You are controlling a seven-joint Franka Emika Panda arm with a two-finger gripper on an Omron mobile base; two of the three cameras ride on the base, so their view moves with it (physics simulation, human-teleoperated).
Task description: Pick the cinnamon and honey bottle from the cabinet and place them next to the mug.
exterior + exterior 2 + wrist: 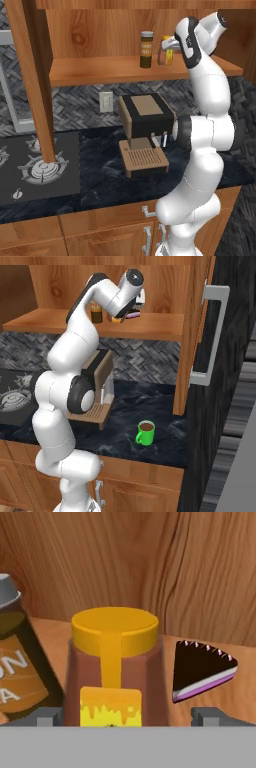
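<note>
The honey bottle (115,667), amber with a yellow cap, stands close in front of the hand on the cabinet shelf (95,70). My gripper (129,718) is open, with one fingertip on each side of the bottle's base and a gap to both. The cinnamon jar (17,667), dark with a grey lid, stands just left of the bottle (146,49). In the left base view the hand (171,44) partly covers the honey bottle (166,56). The green mug (146,432) sits on the dark counter below, to the right of the arm.
A small wedge of chocolate cake (202,669) lies on the shelf right of the honey bottle. A coffee machine (145,122) stands on the counter under the shelf, and a stove (40,167) is to the left. The cabinet's side post (37,80) and open door (197,331) flank the shelf.
</note>
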